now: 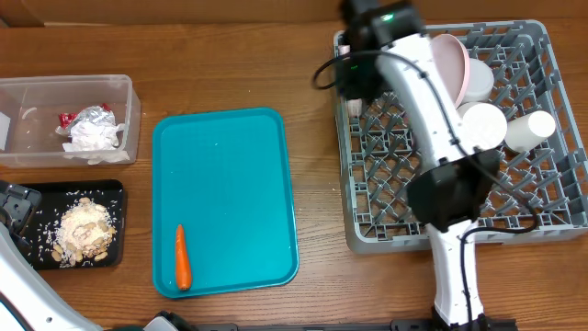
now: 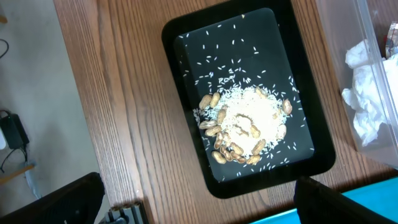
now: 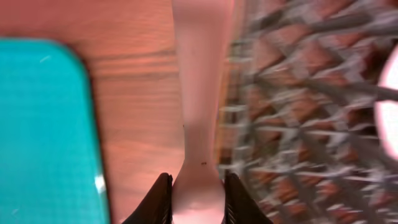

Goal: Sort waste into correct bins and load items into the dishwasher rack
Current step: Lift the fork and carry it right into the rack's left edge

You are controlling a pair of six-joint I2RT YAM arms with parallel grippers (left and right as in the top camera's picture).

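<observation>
Left pincer [image 2: 199, 208] wide open, hovering over the black tray [image 1: 106, 198] at the desk's front-left corner; I'd park it there. Right pincer [image 3: 197, 183] closed on the white utensil [image 3: 202, 93], held over the left edge of the rack [image 1: 395, 241]. I'd carry it further inside, lower it between pegs, then release gently.

clear tub [image 1: 131, 101], upper left: crumpled napkin [image 1: 92, 136], red-printed foil wrapper [image 1: 89, 115] inside | black tray [image 1: 115, 195], lower left: nut scraps [image 1: 84, 232] heaped | grey rack [image 1: 377, 241], right: pinkish plate [image 1: 457, 64] on edge, bowl [image 1: 482, 124], cup [image 1: 531, 129] beside it | white utensil [image 3: 202, 93]: over rack's left edge
</observation>
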